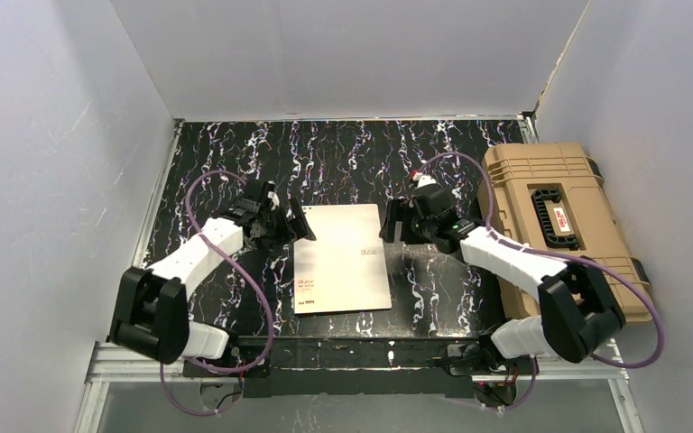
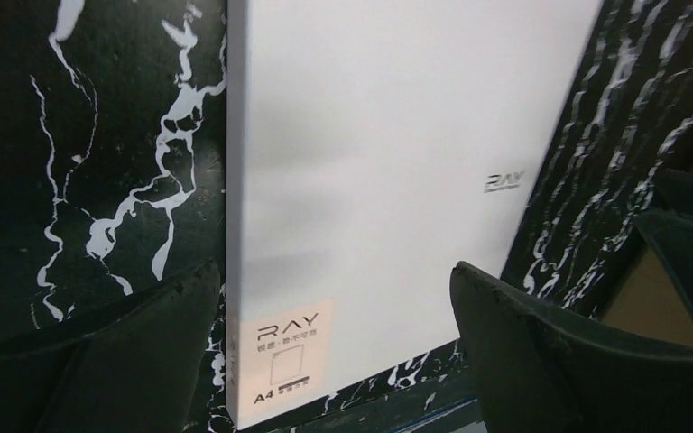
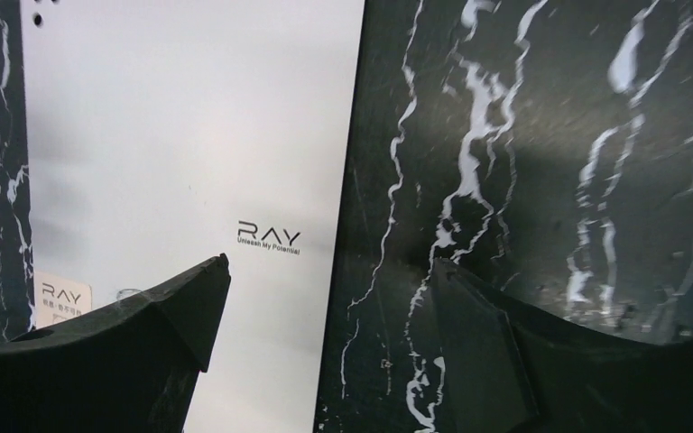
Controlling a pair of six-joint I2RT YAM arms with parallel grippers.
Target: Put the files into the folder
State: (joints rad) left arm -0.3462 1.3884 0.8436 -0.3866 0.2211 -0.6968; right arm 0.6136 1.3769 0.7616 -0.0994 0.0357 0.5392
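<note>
The folder (image 1: 338, 262) lies shut and flat in the middle of the black marbled table. Its cover is pale with small "RAY" print and a tan label at one corner. It also shows in the left wrist view (image 2: 388, 135) and the right wrist view (image 3: 180, 117). No printed white sheets are in view. My left gripper (image 1: 280, 225) is open and empty at the folder's far left corner, its jaws (image 2: 334, 280) spread over the cover. My right gripper (image 1: 392, 221) is open and empty at the far right corner. It (image 3: 329, 266) straddles the folder's right edge.
A bulky tan plastic case (image 1: 550, 225) with a black handle lies along the right side of the table. White walls close in the table on the left, back and right. A metal rail (image 1: 352, 361) runs along the near edge.
</note>
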